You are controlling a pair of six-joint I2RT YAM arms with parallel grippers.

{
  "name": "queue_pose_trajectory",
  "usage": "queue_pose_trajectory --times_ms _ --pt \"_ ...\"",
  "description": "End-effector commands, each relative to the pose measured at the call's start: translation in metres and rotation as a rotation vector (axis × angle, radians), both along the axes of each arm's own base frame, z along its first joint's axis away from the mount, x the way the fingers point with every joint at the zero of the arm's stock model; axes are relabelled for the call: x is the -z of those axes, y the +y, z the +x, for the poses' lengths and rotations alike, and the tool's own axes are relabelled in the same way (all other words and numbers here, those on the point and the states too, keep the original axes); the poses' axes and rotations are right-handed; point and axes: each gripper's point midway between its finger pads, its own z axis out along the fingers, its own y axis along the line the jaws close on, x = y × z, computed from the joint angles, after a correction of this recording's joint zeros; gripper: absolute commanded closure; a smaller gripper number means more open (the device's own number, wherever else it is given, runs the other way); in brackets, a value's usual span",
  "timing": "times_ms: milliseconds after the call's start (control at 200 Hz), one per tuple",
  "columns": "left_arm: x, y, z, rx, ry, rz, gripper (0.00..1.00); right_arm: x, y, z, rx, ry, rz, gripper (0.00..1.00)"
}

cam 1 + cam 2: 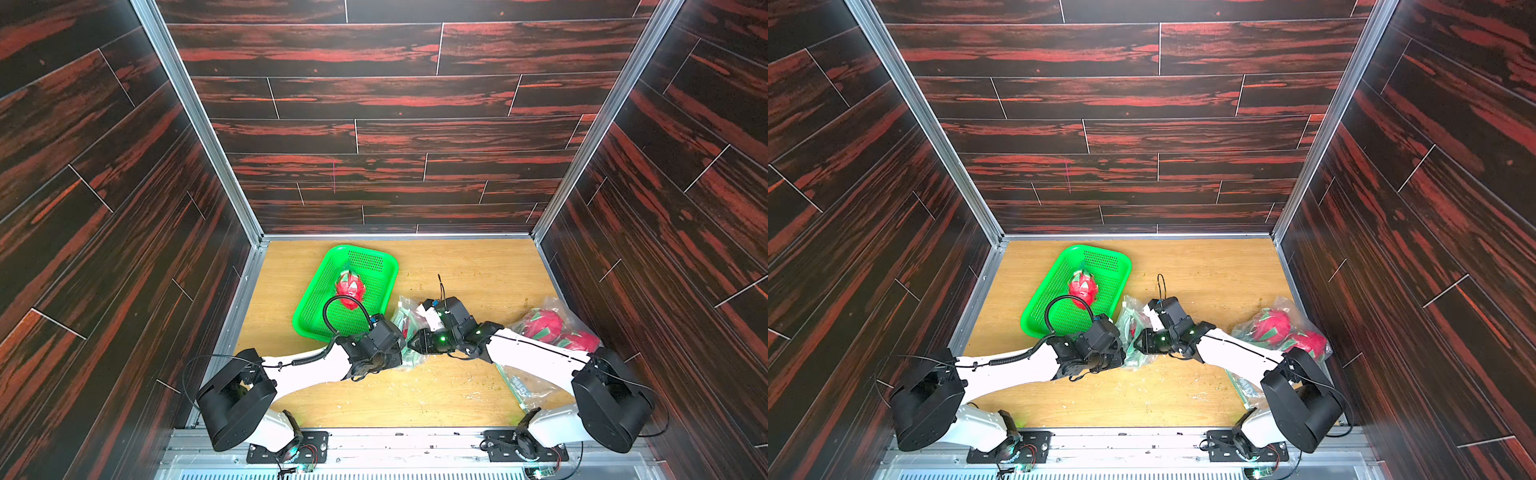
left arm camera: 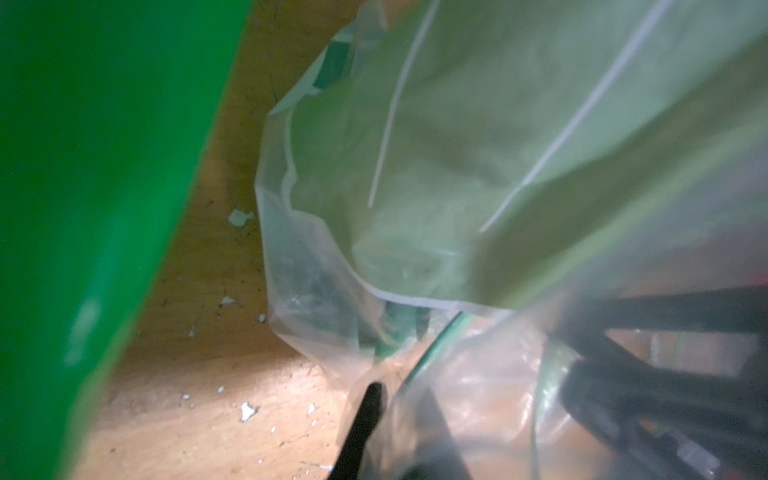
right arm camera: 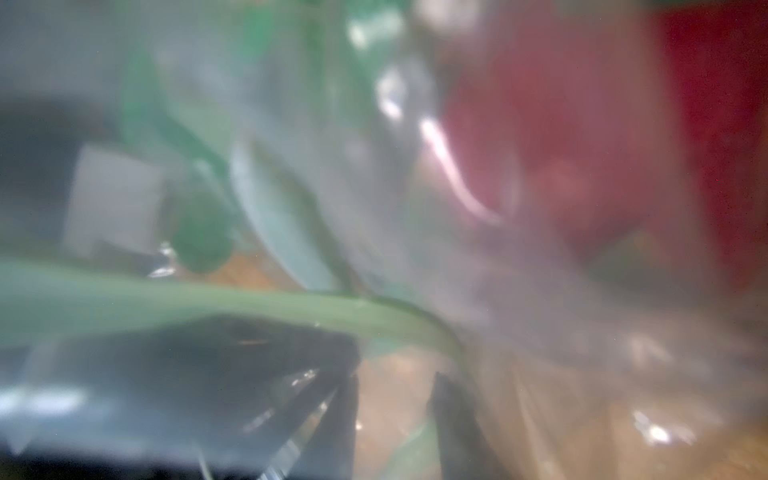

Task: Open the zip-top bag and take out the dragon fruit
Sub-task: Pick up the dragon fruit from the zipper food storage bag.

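Two sets of jaws meet at zip-top bag [image 1: 404, 322], just beside basket [image 1: 300, 322] on desk [image 1: 465, 270]. Dragon fruit [image 3: 540, 158] inside bag, red through plastic just past right jaws; left jaws likely farther. Both buried in plastic: gripping or gaping, cannot tell.

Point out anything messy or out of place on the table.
Small pale flecks litter the table, some right beside the basket. A flat bag lies near the front edge, partly beneath the right arm. Nothing else looks spilled or broken.
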Motion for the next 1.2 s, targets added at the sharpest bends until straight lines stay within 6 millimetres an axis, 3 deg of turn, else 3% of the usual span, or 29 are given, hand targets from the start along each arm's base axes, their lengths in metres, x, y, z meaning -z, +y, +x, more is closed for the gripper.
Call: queue_pose_trajectory --times_ms 0,396,561,822,937,1067,1192 --pt "0.019 0.016 -0.02 0.015 0.071 0.069 0.81 0.014 -0.01 -0.01 0.01 0.029 -0.053 0.65" --pt "0.04 0.019 -0.029 0.032 0.104 0.091 0.78 0.03 -0.011 -0.016 0.01 0.041 -0.064 0.64" --pt "0.051 0.023 -0.042 0.048 0.141 0.106 0.78 0.03 -0.009 -0.021 0.003 0.052 -0.056 0.64" --pt "0.03 0.017 -0.032 0.043 0.07 0.056 0.78 -0.019 0.016 -0.024 -0.022 0.006 0.062 0.64" --pt "0.021 0.013 -0.026 0.044 0.038 0.037 0.78 -0.03 0.026 -0.025 -0.011 0.026 0.109 0.64" --pt "0.012 0.012 -0.024 0.039 0.008 0.015 0.78 -0.032 0.039 -0.03 -0.016 0.046 0.136 0.64" --pt "0.006 0.014 -0.022 0.03 -0.013 0.007 0.78 -0.011 0.033 -0.025 0.041 0.065 0.076 0.64"
